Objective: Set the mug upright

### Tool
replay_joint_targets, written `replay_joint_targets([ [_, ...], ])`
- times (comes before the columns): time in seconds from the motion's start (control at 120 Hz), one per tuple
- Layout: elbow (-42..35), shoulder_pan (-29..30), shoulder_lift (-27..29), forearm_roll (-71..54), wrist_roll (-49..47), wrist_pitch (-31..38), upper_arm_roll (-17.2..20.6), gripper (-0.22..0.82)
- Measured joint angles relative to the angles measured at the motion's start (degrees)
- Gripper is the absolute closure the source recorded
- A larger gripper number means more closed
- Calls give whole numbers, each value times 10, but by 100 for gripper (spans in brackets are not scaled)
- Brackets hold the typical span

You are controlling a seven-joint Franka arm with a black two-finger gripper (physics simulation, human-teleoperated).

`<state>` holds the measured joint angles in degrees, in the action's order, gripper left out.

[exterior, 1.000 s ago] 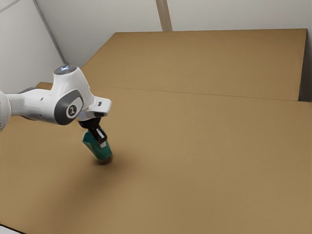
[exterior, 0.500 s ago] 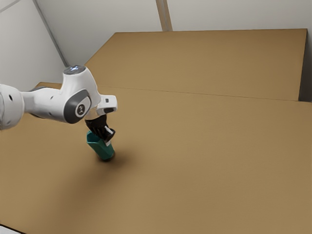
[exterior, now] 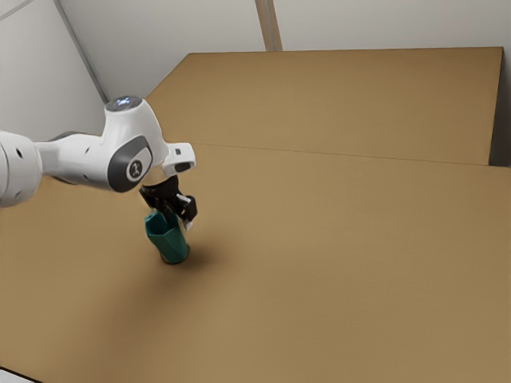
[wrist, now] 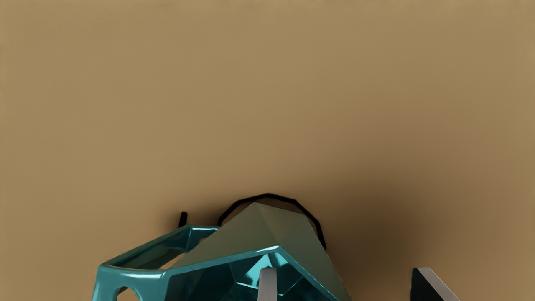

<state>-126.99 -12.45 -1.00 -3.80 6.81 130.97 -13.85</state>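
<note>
Near foreground, exterior view: the brown desk ran across the frame, its dark edge cutting the lower left corner. Next, toward the exterior view's left, the teal mug was at the desk surface, its mouth facing upward and its outline slanting toward the exterior view's upper left. Could not determine whether it was fully upright or whether its base sat flat. Wrist view: the handle projected on the side away from the outer finger; a dark ring curved around the foot, and soft shadow spread over the desk beside it. The pincer was at the mouth, open, with its fingers well apart and the near wall of the mug between them. One finger overlapped the mug's interior; the outer one stood outside, with a visible gap to the wall. No grip recorded. Behind and above the mug, the white arm entered from the exterior view's left, hand angled down. Farther back, a thin seam crossed the brown surface, followed by a broad brown panel. Farthest: a pale wall with a brown strip.
</note>
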Motion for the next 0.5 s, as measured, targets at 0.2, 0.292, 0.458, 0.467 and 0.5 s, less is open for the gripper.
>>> replay_joint_targets([
  [0.2, 45, 1, 57, 0, -12, -31, 22, 17],
  [0.292, 140, -5, 45, 2, -12, -83, 26, 11],
  [0.458, 273, -8, 13, 32, 5, -182, 24, 5],
  [0.467, 276, -8, 13, 33, 6, -186, 23, 5],
  [0.5, 288, -9, 12, 35, 10, -201, 22, 4],
])
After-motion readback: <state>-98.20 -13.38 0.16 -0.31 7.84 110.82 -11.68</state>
